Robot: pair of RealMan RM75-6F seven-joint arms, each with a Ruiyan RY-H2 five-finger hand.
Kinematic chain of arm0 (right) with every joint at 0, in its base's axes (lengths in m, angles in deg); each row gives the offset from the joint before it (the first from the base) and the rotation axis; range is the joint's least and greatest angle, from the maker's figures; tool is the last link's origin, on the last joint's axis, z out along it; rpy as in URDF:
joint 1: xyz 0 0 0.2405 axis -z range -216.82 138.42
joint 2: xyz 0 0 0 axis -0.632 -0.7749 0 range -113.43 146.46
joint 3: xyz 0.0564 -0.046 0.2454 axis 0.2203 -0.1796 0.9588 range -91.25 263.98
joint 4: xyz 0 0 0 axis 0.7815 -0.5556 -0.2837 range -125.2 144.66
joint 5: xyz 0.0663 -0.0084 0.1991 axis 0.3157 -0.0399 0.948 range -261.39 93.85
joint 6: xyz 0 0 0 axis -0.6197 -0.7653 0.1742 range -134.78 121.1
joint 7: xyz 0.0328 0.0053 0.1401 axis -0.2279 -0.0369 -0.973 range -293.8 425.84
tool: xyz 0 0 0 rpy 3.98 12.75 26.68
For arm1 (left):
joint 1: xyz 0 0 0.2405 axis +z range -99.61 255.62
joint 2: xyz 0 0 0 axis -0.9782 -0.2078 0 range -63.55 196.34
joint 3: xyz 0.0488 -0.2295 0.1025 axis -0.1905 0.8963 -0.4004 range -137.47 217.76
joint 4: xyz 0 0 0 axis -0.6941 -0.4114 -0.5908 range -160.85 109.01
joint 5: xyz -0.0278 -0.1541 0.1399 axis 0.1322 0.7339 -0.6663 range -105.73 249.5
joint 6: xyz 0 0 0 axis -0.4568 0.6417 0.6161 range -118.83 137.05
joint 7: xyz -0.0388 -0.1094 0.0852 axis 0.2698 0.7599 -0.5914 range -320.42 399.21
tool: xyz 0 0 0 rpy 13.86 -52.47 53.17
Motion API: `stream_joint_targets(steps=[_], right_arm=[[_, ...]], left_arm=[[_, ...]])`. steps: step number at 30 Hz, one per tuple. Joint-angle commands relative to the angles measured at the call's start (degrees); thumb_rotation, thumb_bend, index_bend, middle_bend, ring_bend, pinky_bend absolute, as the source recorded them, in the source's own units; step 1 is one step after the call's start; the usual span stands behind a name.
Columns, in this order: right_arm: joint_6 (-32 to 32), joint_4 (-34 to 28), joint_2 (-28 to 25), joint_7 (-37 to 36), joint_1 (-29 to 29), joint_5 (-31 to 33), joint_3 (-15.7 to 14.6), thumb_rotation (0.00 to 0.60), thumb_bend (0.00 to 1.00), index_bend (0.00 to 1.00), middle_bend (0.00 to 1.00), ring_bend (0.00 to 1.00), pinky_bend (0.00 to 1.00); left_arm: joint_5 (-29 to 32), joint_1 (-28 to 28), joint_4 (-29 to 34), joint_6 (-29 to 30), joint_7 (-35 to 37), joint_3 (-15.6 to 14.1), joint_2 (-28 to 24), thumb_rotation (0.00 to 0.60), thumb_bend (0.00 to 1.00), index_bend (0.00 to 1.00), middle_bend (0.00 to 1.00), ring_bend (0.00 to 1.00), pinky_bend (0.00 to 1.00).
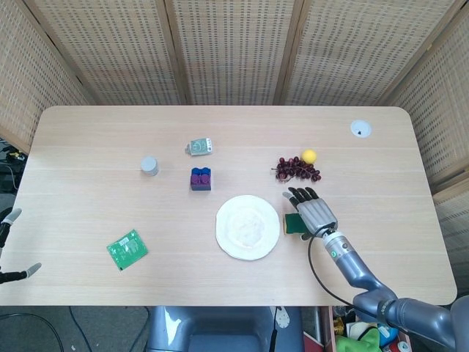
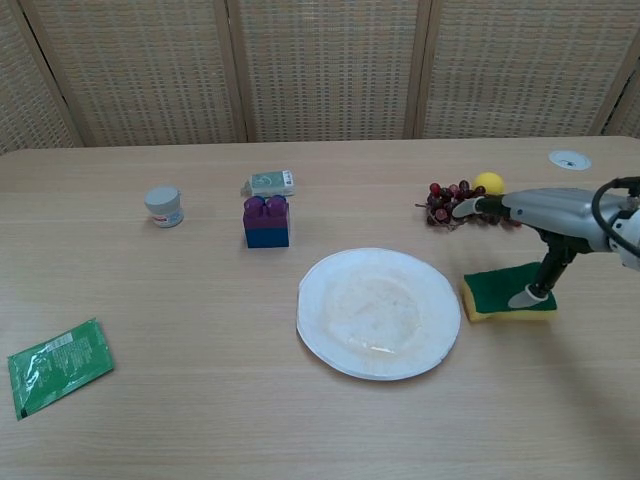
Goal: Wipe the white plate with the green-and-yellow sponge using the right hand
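Sponge (image 2: 507,292), green side up, lay flat on the table (image 1: 88,183) just right of the white plate (image 2: 378,312), apart from its rim. Right hand (image 2: 530,215) hovered above with fingers spread, holding nothing, though one digit reached down to the sponge top. Judging by this, wiping seemed finished or paused, with the sponge set down. Chest view revealed the gap under the palm; head view alone showed left hand (image 1: 9,246) fingertips at the left edge, their pose unclear.
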Motion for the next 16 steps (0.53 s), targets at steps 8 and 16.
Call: stream_joint_targets(steps=[8, 16], right_arm=[[-19.04, -10.12, -10.83, -8.56, 10.32, -14.51, -3.04, 0.600, 0.05, 0.00, 0.00, 0.00, 0.00], [-37.29, -1.60, -12.51, -15.18, 22.91, -20.27, -6.94, 0.600, 0.00, 0.00, 0.00, 0.00, 0.00]], left_arm=[[-0.93, 0.60, -0.14, 1.70, -1.01, -0.12, 0.72, 0.600, 0.00, 0.00, 0.00, 0.00, 0.00], [-1.52, 2.13, -0.82, 7.16, -6.69, 0.65, 3.88, 0.600, 0.00, 0.00, 0.00, 0.00, 0.00]])
